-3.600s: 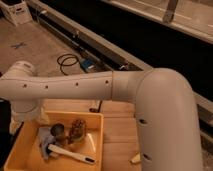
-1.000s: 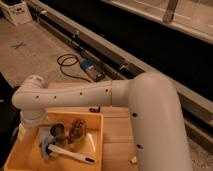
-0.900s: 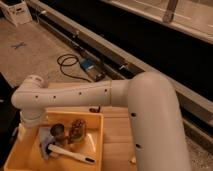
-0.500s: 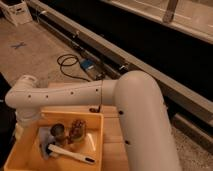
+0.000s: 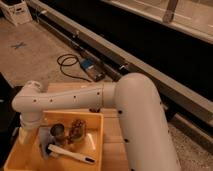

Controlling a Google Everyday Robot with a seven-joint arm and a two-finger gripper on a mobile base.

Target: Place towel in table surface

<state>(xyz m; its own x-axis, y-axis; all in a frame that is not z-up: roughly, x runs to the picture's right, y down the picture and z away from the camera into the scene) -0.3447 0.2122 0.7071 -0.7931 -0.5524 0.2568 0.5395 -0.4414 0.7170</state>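
Observation:
A small grey-blue crumpled piece that looks like the towel [image 5: 44, 144] lies in the yellow bin [image 5: 99, 146] on the wooden table [image 5: 114, 131]. My white arm [image 5: 80, 97] reaches from the lower right across the bin to its far left corner. There it bends down, and the gripper [image 5: 24, 134] hangs at the bin's left rim, just left of the towel. Most of the gripper is hidden behind the wrist.
The bin also holds a dark cup [image 5: 58, 132], a brown cone-like thing [image 5: 76, 130] and a white utensil [image 5: 70, 154]. On the floor behind the table lie a black cable [image 5: 67, 62] and a blue box [image 5: 89, 66]. A long dark rail [image 5: 150, 70] runs behind them.
The arm has come down, so the wrist is still at the bin's left corner but lower. The things in the bin have not moved.

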